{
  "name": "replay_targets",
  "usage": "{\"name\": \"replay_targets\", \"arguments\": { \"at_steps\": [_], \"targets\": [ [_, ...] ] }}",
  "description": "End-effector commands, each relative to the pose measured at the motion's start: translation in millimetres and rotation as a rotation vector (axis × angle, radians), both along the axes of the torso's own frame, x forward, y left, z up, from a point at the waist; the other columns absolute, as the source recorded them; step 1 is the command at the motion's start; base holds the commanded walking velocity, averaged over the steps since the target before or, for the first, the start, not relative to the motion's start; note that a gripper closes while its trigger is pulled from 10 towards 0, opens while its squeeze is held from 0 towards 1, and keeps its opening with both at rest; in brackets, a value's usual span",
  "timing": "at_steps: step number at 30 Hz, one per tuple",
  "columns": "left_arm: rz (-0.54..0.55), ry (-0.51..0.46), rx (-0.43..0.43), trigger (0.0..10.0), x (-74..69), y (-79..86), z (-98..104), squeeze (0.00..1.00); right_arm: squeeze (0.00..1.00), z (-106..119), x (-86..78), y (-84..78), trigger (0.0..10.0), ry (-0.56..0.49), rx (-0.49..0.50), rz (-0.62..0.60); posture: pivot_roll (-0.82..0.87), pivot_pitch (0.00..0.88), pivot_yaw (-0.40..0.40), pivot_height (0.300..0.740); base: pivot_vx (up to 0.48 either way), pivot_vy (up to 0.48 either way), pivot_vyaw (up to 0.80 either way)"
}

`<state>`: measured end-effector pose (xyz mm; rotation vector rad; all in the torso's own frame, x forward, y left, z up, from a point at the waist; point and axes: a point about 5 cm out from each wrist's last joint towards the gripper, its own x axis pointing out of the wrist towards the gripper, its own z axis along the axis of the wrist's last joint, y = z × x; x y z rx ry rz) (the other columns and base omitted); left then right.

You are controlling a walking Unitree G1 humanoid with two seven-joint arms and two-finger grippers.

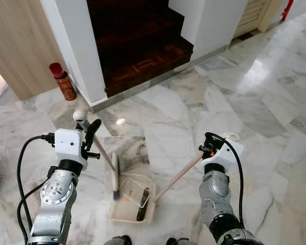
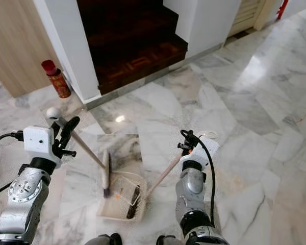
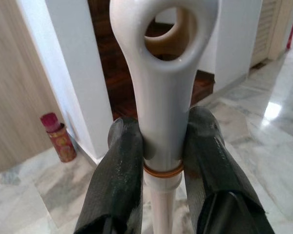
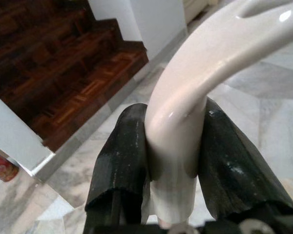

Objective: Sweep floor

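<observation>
Head view: the left gripper is raised, pinching the broom at its handle top, bristles down at the dustpan on the marble floor. The right gripper is bent inward, clamping the dustpan handle. In the pan: small orange bits (hard to identify). Left wrist: fingers squeeze the looped handle end. Right wrist: fingers grip the curved handle.
</observation>
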<state>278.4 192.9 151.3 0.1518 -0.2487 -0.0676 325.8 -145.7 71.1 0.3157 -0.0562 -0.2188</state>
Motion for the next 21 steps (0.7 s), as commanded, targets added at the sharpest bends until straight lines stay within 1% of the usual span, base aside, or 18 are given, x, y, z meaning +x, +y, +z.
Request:
{"name": "replay_targets", "arguments": {
  "at_steps": [1, 3, 6, 8, 11, 14, 17, 18, 21],
  "targets": [
    [0.019, -0.014, 0.025, 10.0, -2.2, 0.4, -2.9, 0.00, 0.00, 22.2, 7.0, -6.1, 10.0, -0.105, 0.014, -0.013, 0.09, 0.048, -0.039, 0.740, 0.000, 0.000, 0.00],
    [0.025, -0.016, 0.023, 10.0, 0.7, 0.7, -3.3, 0.00, 0.00, 27.8, 8.8, -8.4, 10.0, -0.125, 0.021, -0.016, 0.08, 0.023, -0.034, 0.740, 0.000, 0.000, 0.00],
    [0.025, -0.040, 0.031, 10.0, 5.4, 0.2, 1.1, 0.00, 0.00, 34.8, 11.6, -8.8, 10.0, -0.149, 0.009, -0.006, 0.07, 0.010, -0.030, 0.740, 0.000, 0.000, 0.00],
    [0.020, -0.048, 0.034, 10.0, 6.8, -0.5, 2.0, 0.00, 0.00, 35.1, 12.3, -8.7, 10.0, -0.150, 0.007, -0.001, 0.07, 0.000, -0.028, 0.740, 0.000, 0.000, 0.00],
    [0.026, -0.110, 0.056, 10.0, 11.4, 3.1, 17.6, 0.00, 0.00, 38.3, 13.8, -8.6, 10.0, -0.155, 0.002, 0.000, 0.08, 0.000, -0.023, 0.740, 0.000, 0.000, 0.00],
    [0.034, -0.136, 0.079, 10.0, 12.8, 6.7, 24.3, 0.00, 0.00, 38.3, 13.9, -8.3, 10.0, -0.150, 0.003, 0.001, 0.08, 0.000, -0.021, 0.740, 0.000, 0.000, 0.00],
    [0.034, -0.144, 0.097, 10.0, 12.4, 8.0, 25.2, 0.00, 0.00, 38.0, 13.3, -8.2, 10.0, -0.147, 0.004, 0.001, 0.08, 0.000, -0.016, 0.740, 0.000, 0.000, 0.00],
    [0.024, -0.138, 0.116, 10.0, 10.4, 6.6, 22.7, 0.00, 0.00, 37.1, 12.7, -8.4, 10.0, -0.144, 0.005, -0.001, 0.08, 0.000, -0.014, 0.740, 0.000, 0.000, 0.00],
    [-0.002, -0.107, 0.122, 10.0, 7.5, 2.8, 14.7, 0.00, 0.00, 35.6, 11.1, -9.3, 10.0, -0.137, 0.004, -0.005, 0.09, 0.000, -0.027, 0.740, 0.000, 0.000, 0.00]
  ]
}}
